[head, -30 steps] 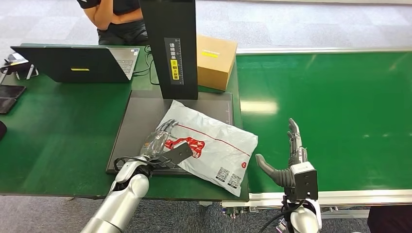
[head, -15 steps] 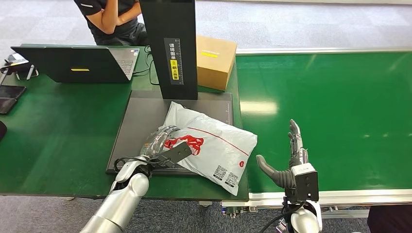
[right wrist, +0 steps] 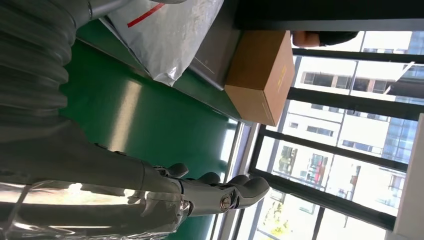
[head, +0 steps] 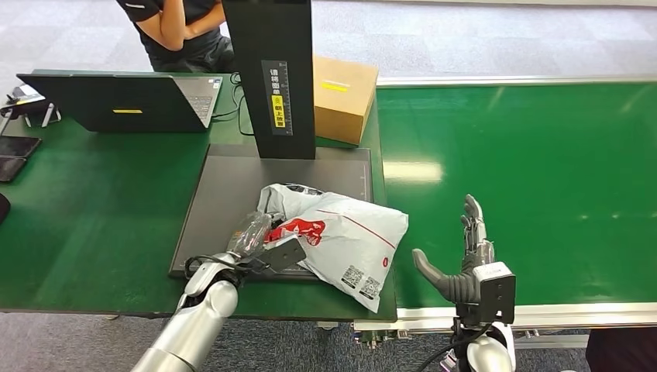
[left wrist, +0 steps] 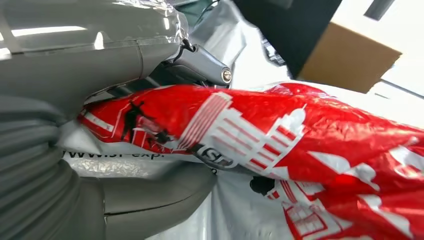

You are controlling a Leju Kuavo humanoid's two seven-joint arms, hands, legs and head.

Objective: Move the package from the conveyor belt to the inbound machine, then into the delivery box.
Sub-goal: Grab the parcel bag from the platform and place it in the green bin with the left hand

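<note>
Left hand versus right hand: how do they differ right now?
The left hand grips the package over the scanner plate; the right hand holds nothing. The left's fingers curl around the bag; the right's are extended, thumb apart, above the conveyor belt. Both wear clear plastic wrap.

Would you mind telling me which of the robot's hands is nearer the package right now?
Left. The left hand grips the package at its edge; the right hand hovers apart over the conveyor belt.

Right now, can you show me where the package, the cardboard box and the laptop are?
package (head: 349, 236), head view, white middle of the bag.
cardboard box (head: 343, 97), head view, its top face.
laptop (head: 128, 101), head view, back of its lid.
</note>
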